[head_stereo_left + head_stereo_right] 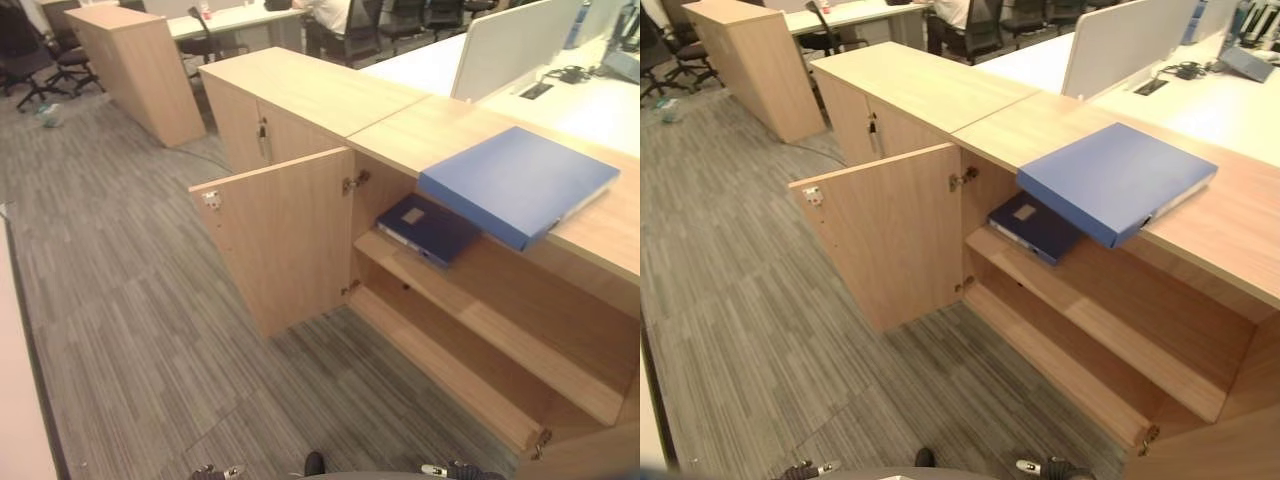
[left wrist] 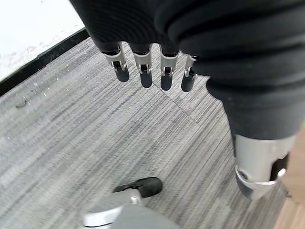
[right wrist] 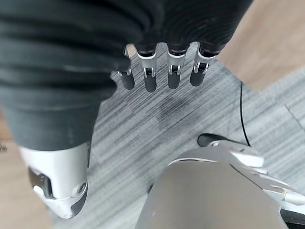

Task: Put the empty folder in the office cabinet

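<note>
Down low, closest of all: left robot hand [image 2: 152, 71] and right robot hand [image 3: 162, 71], each hanging over grey striped carpet [image 1: 130, 330], fingers straight and relaxed, holding nothing. Well ahead of both hands and higher up, a long light-wood office cabinet [image 1: 300, 95] running away to the left, its top serving as a bench. Lying flat on that top, ahead and to the right of the hands: light blue folder [image 1: 518, 183], closed, long axis slanting from near-left to far-right, one near corner jutting out past the front edge of the cabinet top, over the open compartment. Directly beneath that corner, on the upper shelf [image 1: 480, 325] inside: dark blue folder [image 1: 428, 228], also flat, a pale label on its cover, its near edge set slightly back from the shelf front. Lower shelf [image 1: 440, 375] bare wood. Swung outward to the left of the opening, cabinet door [image 1: 280, 240], standing between the left hand's side and the compartment, hinges visible at its inner edge. Next section of cabinet further left shut. Behind the cabinet, white desks [image 1: 600, 105] with a white divider panel [image 1: 510, 45]; farther back, another wooden unit [image 1: 140, 65], black office chairs [image 1: 40, 60], and a seated person [image 1: 335, 15].
</note>
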Motion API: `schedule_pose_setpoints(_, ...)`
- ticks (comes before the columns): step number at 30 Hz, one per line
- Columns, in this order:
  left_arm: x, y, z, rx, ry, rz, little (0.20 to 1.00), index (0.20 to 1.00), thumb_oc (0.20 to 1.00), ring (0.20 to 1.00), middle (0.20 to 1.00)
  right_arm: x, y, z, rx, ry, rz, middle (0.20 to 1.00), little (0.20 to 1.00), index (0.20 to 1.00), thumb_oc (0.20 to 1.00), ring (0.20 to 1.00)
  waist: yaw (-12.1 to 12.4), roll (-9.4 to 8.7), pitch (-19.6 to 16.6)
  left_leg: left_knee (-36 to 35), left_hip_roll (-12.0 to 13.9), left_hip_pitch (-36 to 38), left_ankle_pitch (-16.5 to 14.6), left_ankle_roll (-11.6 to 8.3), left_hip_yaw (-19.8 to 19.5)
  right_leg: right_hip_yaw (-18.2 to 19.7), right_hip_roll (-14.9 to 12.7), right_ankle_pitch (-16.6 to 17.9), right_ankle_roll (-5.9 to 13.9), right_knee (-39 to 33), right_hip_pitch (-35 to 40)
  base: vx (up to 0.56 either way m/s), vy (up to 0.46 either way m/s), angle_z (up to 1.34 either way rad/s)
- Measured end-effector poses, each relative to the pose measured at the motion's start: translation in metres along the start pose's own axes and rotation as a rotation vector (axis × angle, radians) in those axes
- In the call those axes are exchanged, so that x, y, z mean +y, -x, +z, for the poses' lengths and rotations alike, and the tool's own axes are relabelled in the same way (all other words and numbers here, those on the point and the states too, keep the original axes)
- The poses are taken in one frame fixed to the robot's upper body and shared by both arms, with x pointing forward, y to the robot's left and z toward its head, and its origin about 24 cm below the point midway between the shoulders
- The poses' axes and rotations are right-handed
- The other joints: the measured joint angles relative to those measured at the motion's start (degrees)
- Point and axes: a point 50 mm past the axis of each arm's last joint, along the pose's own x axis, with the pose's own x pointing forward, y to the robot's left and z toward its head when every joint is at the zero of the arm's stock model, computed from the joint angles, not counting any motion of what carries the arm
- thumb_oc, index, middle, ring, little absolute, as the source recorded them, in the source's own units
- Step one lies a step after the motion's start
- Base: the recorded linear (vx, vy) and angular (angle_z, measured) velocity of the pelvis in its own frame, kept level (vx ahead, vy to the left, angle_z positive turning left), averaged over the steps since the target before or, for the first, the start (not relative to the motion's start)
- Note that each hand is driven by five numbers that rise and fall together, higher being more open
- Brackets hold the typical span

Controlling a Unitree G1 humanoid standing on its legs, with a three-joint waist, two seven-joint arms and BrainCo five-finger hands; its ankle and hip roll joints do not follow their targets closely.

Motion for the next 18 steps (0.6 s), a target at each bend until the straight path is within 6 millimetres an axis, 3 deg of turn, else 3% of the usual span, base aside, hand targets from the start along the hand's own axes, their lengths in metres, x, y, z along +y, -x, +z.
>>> schedule_pose_setpoints(8,-0.002,0.001,-0.007,0.014,-0.044,-0.024,1.000,1.000,1.000,1.000,1.000,-0.002,0.002,-0.017,0.042,-0.060,-0.013,1.000,1.000,1.000,1.000,1.000,-1.9,-0.11,-0.3,0.0,0.7,-1.0,0.4,-0.61,4.6,2.4,-0.4,-0.8,-1.48,-1.0,-3.1,0.01,0.070,-0.39)
schedule_pose_setpoints(10,-0.003,0.001,-0.010,0.021,-0.048,-0.028,1.000,1.000,1.000,1.000,1.000,-0.003,0.002,-0.016,0.038,-0.080,-0.018,1.000,1.000,1.000,1.000,1.000,-1.3,0.28,-0.4,0.0,1.3,-1.0,0.4,-0.64,6.2,1.1,-1.3,-0.7,-1.76,-0.4,-4.0,-0.01,0.038,-0.43)
schedule_pose_setpoints(13,-0.002,0.001,-0.009,0.027,-0.051,-0.026,1.000,1.000,1.000,1.000,1.000,-0.002,0.001,-0.014,0.033,-0.083,-0.017,1.000,1.000,1.000,1.000,1.000,-1.6,0.20,0.5,0.0,1.3,-0.7,0.4,-0.61,6.9,-2.4,-2.4,1.2,0.08,4.1,-6.4,0.04,0.061,-0.38)
schedule_pose_setpoints(15,-0.004,0.001,-0.007,0.017,-0.066,-0.034,1.000,1.000,1.000,1.000,1.000,-0.008,0.000,0.004,-0.013,-0.099,-0.032,1.000,1.000,1.000,1.000,1.000,-0.7,1.36,3.6,0.0,3.7,1.4,0.4,-0.15,10.8,-13.5,-4.9,1.0,-0.33,12.0,-9.6,0.06,-0.032,-0.80)
schedule_pose_setpoints(16,-0.003,0.001,-0.010,0.027,-0.062,-0.032,1.000,1.000,1.000,1.000,1.000,-0.007,0.000,0.011,-0.032,-0.095,-0.030,1.000,1.000,1.000,1.000,1.000,-0.6,1.34,3.5,0.2,3.9,1.6,-0.6,-0.86,12.4,-18.5,-6.1,1.0,-0.29,10.4,-9.7,0.03,-0.063,-0.80)
schedule_pose_setpoints(17,0.003,0.002,-0.016,0.041,-0.067,-0.019,1.000,1.000,1.000,1.000,1.000,0.001,-0.001,0.012,-0.035,-0.099,-0.013,1.000,1.000,1.000,1.000,1.000,-0.2,-0.33,2.0,0.0,3.3,1.2,-2.5,-3.50,14.0,-24.3,-8.8,3.1,-0.73,6.6,-10.1,0.04,-0.071,-0.62)
schedule_pose_setpoints(18,0.006,0.001,-0.011,0.031,-0.068,-0.011,1.000,1.000,1.000,1.000,1.000,0.006,-0.001,0.015,-0.050,-0.103,0.002,1.000,1.000,1.000,1.000,1.000,-0.5,-1.86,1.3,3.8,2.7,0.7,-3.5,-1.99,14.3,-26.8,-10.3,4.5,-0.26,5.2,-9.9,0.06,-0.128,-0.72)
